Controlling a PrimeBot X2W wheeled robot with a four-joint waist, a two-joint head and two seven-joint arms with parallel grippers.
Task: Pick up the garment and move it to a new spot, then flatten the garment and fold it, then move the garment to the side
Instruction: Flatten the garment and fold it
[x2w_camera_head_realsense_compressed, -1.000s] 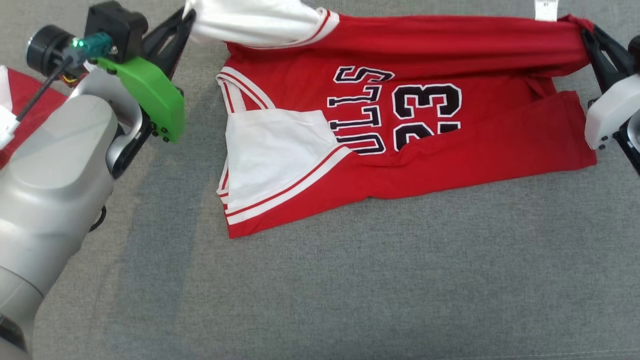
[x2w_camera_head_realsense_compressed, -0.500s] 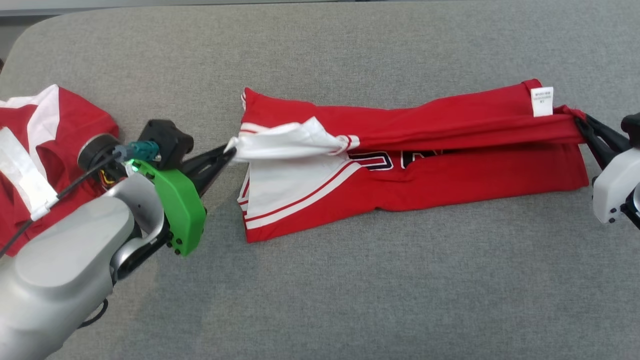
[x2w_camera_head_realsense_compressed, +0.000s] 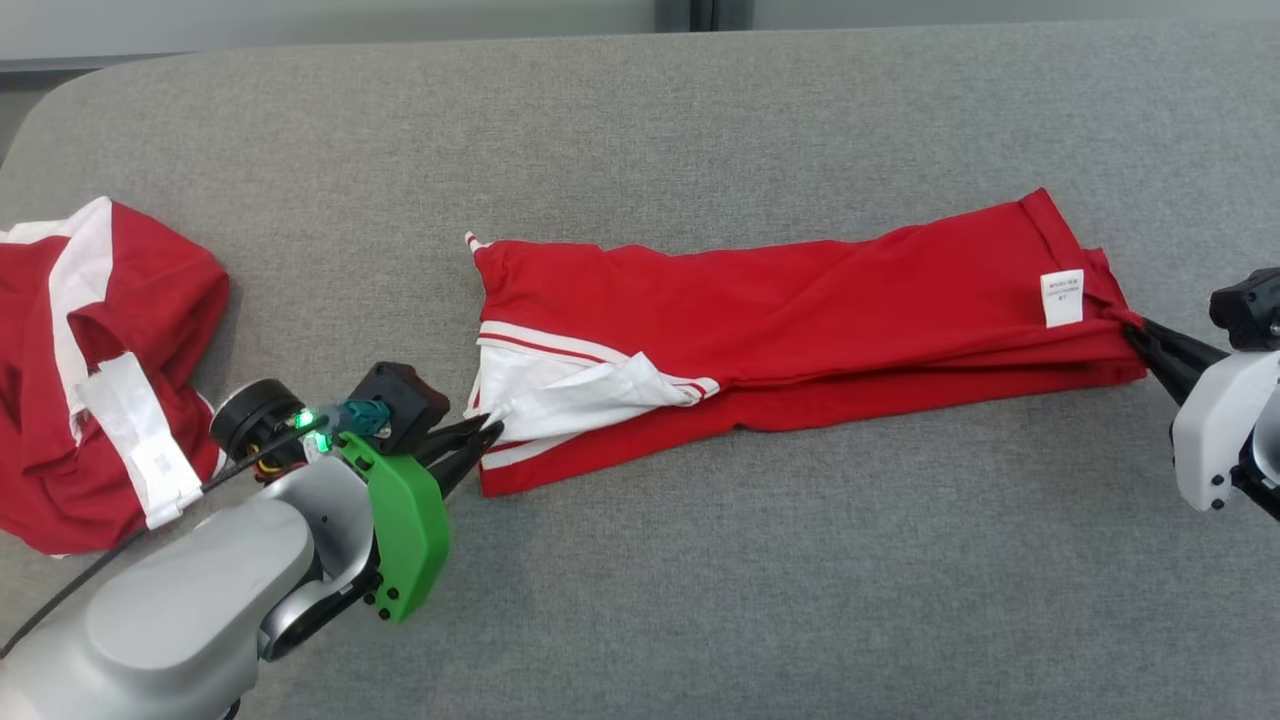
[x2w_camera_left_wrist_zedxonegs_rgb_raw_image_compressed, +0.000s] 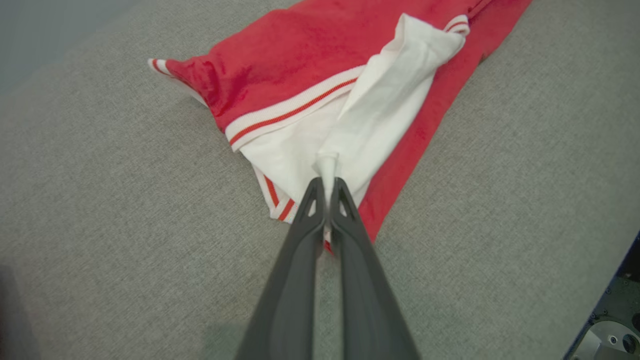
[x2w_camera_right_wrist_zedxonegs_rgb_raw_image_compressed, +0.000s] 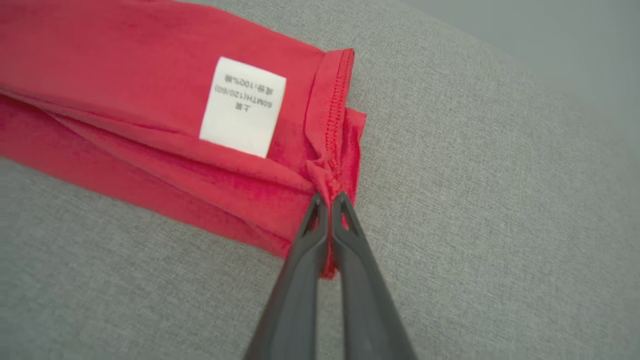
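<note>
**Fig.** Lengthwise fold, both ends pinched.

The garment (x2w_camera_head_realsense_compressed: 800, 300), a red jersey w/ white trim, lies as a long folded band across the middle of the grey cushion (x2w_camera_head_realsense_compressed: 700, 600). My left gripper (x2w_camera_left_wrist_zedxonegs_rgb_raw_image_compressed: 327, 186) is pressed together on a thin tip of the white panel (x2w_camera_left_wrist_zedxonegs_rgb_raw_image_compressed: 380, 115) at the band's left end. My right gripper (x2w_camera_right_wrist_zedxonegs_rgb_raw_image_compressed: 330, 199) is pressed together on the bunched red hem corner at the far end, near the care label (x2w_camera_right_wrist_zedxonegs_rgb_raw_image_compressed: 243, 106). Both pinches sit low, at or close to the cushion.

Risks, as I judge them:

- (a) L pinch holds only a narrow point of cloth. Any extra pull btwn the arms could slip it free and let that end spring back.
- (b) The white panel lies askew over the red layers. If I release here, the left edge will likely set uneven, so the fold needs re-squaring.
- (c) R pinch traps several layers. If cloth clings to the fingers on opening, backing off could drag the hem up and loosen the fold.
- (d) A second garment (x2w_camera_head_realsense_compressed: 110, 330) lies crumpled at the cushion's left edge, close to my left arm and its cable (x2w_camera_head_realsense_compressed: 90, 575). A wide retreat could snag or shift it.
</note>
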